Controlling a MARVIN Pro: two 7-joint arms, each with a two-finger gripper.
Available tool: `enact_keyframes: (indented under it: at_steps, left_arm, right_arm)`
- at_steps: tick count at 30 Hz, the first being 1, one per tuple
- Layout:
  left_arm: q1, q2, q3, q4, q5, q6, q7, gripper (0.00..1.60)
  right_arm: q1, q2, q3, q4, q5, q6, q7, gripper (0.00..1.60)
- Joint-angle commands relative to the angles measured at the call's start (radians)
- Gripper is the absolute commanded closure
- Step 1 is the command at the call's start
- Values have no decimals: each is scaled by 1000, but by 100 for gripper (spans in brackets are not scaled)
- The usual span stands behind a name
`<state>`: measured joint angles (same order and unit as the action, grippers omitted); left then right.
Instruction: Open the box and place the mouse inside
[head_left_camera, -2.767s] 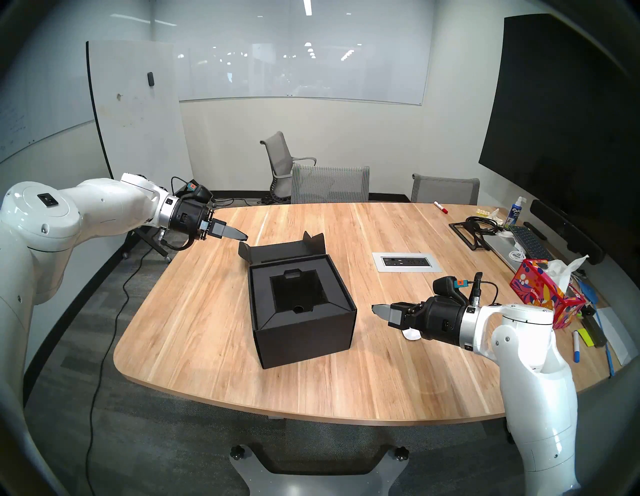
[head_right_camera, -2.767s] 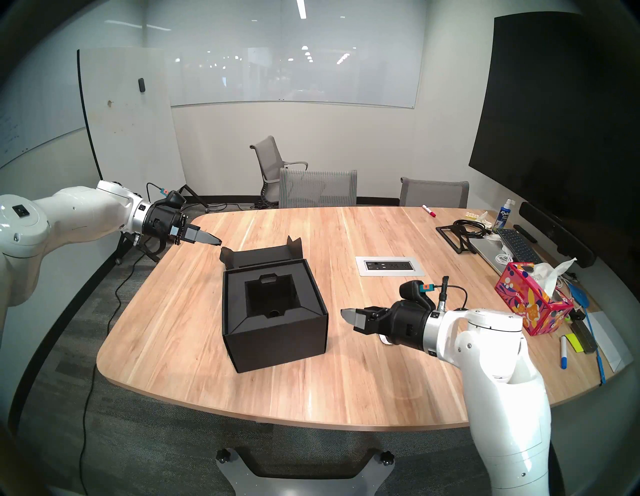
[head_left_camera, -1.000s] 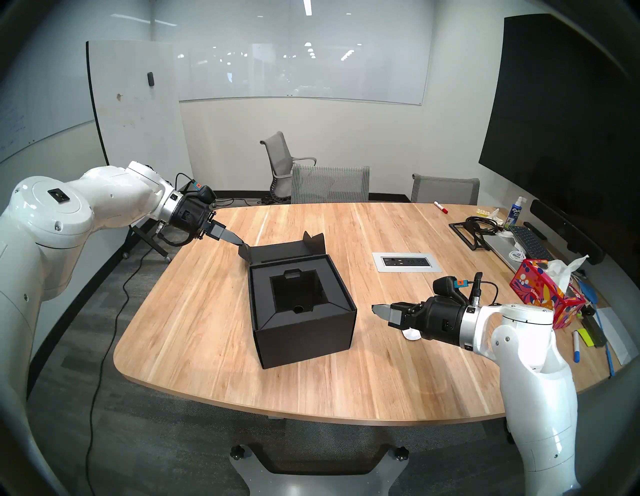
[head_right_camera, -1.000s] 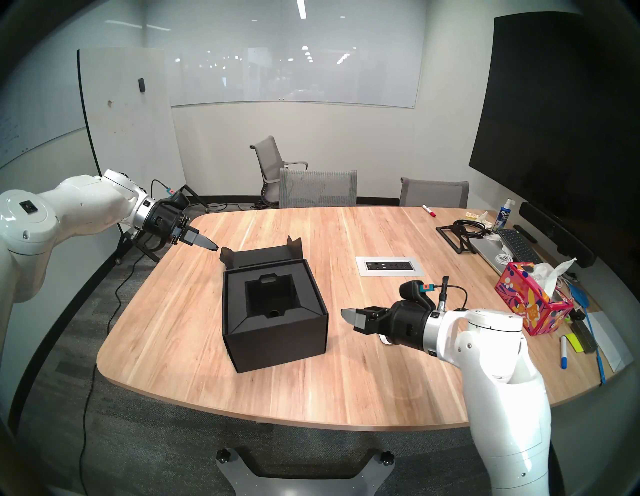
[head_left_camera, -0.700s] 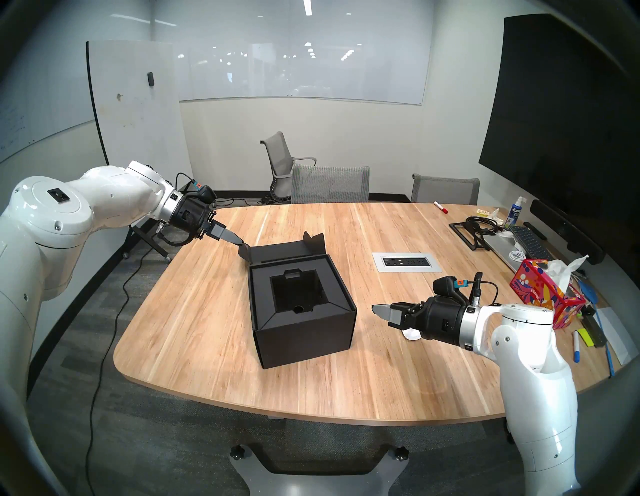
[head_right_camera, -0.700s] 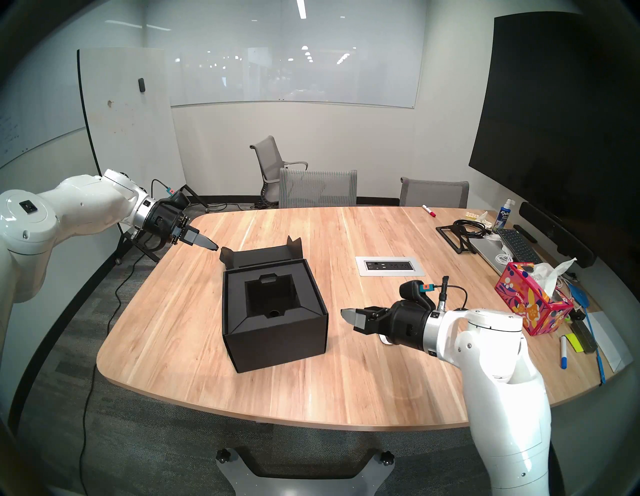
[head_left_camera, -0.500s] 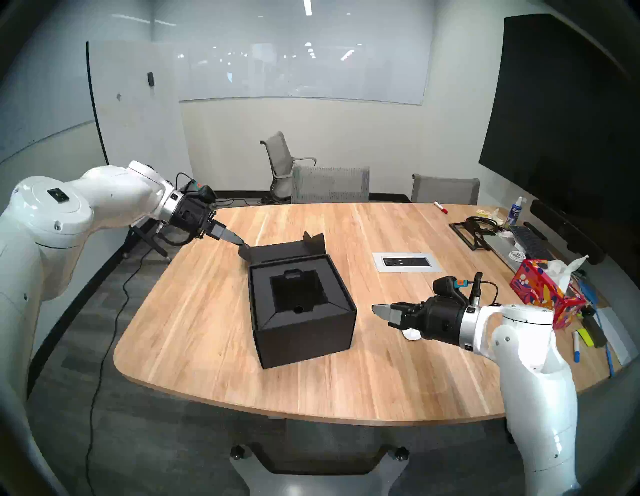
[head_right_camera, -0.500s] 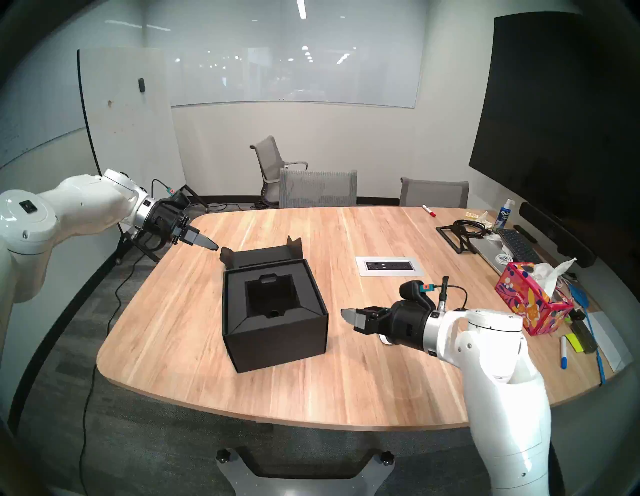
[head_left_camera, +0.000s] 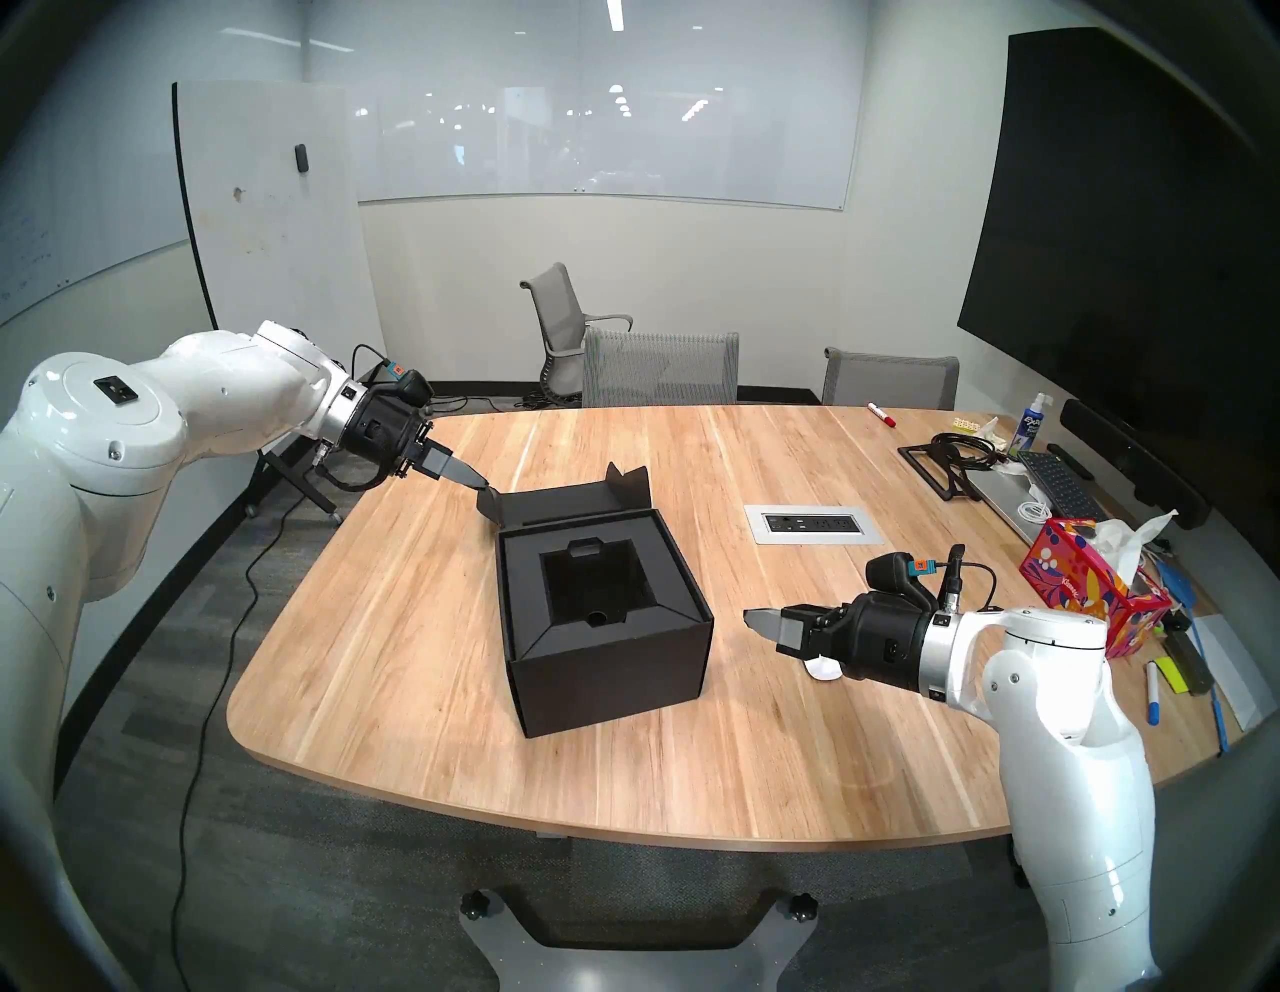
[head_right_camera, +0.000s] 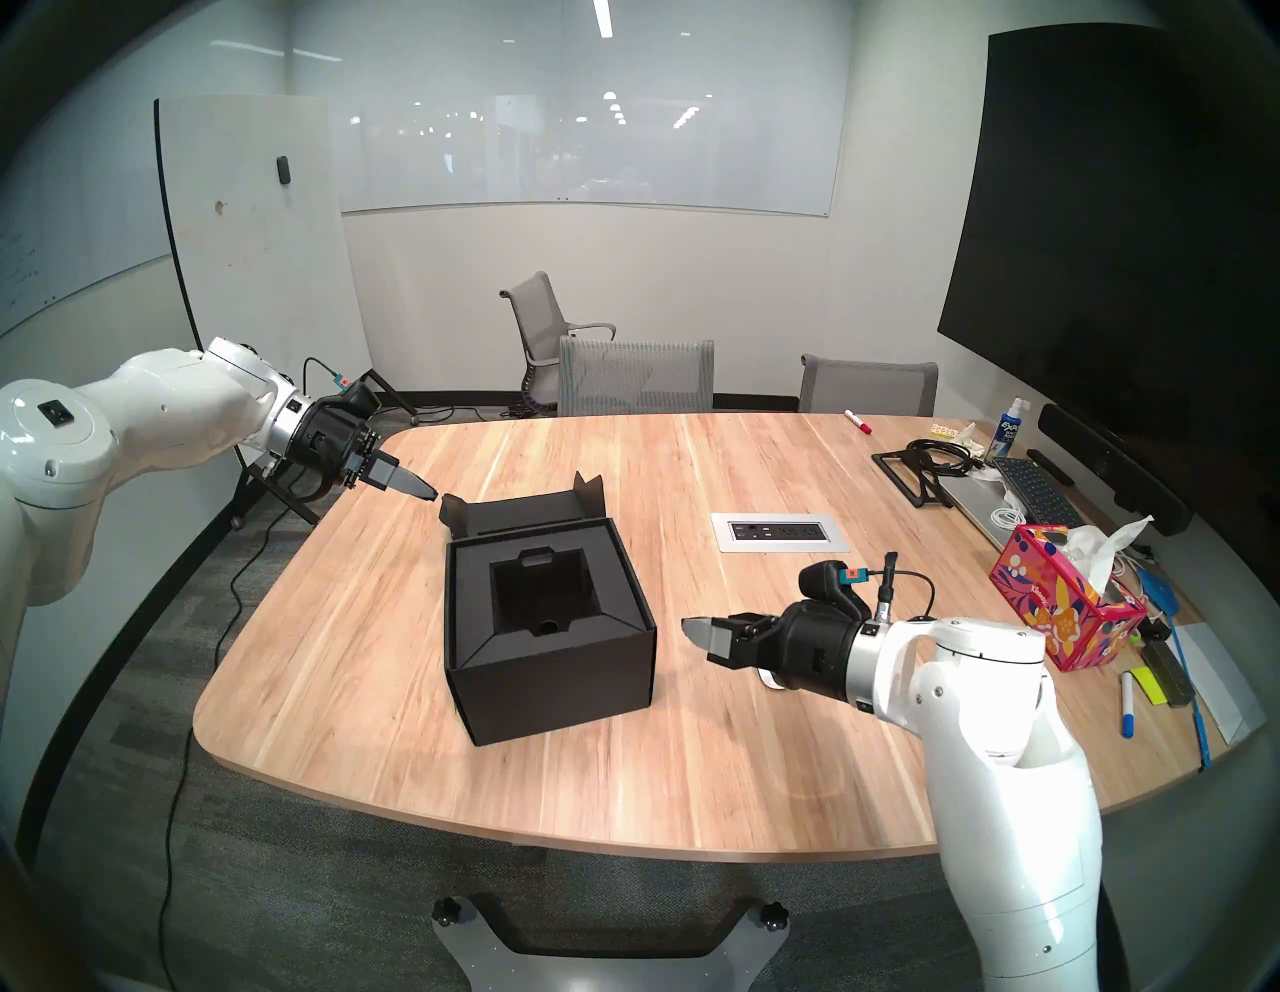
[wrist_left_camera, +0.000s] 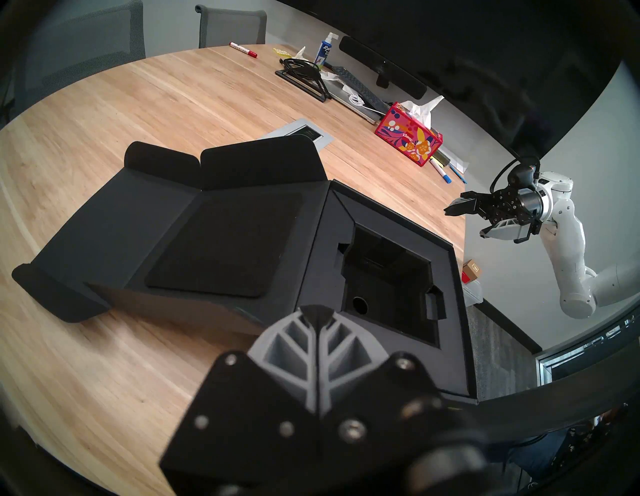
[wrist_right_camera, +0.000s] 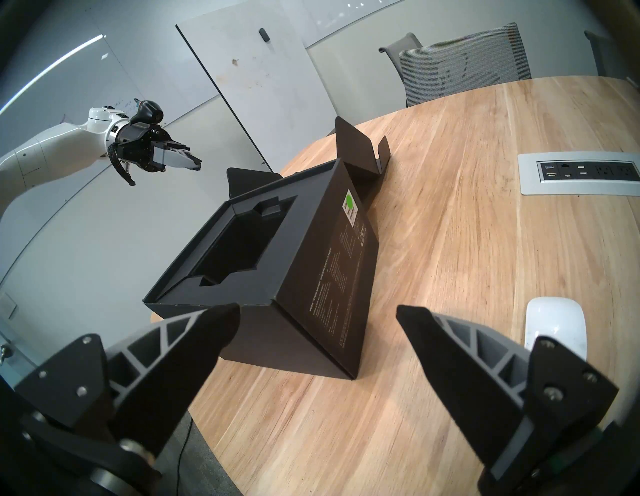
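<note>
The black box (head_left_camera: 609, 665) stands open in the middle of the table, its lid (head_left_camera: 568, 506) folded back flat and its square recess empty. My left gripper (head_left_camera: 487, 487) is shut with nothing held; its tip hovers by the lid's left flap, and the right wrist view shows a gap between them. My right gripper (head_left_camera: 751, 616) is open, hovering to the right of the box. The white mouse (wrist_right_camera: 554, 322) lies on the table just under and beside the right gripper's fingers, mostly hidden by the gripper in the head views.
A red floral tissue box (head_left_camera: 1087, 589), markers, a laptop with a keyboard (head_left_camera: 1053, 485) and cables crowd the table's right edge. A power outlet panel (head_left_camera: 814, 524) is set into the tabletop behind my right gripper. Grey chairs (head_left_camera: 658, 367) stand at the far side.
Since the earliest frames my left gripper has tilted further down by the lid's left flap. Over the last second nothing has moved.
</note>
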<state>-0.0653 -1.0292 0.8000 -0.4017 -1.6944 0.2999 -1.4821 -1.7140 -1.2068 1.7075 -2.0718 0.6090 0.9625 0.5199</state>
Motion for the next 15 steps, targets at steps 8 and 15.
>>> enact_keyframes:
  at_steps: [8,15]
  left_arm:
    - [-19,4,-15,6,2,-1,-1,160]
    - [-18,5,-18,6,5,0,-1,160]
  right_arm:
    - [8,2,-2,-20,3,-3,-2,0]
    - [8,2,-2,-20,3,-3,-2,0]
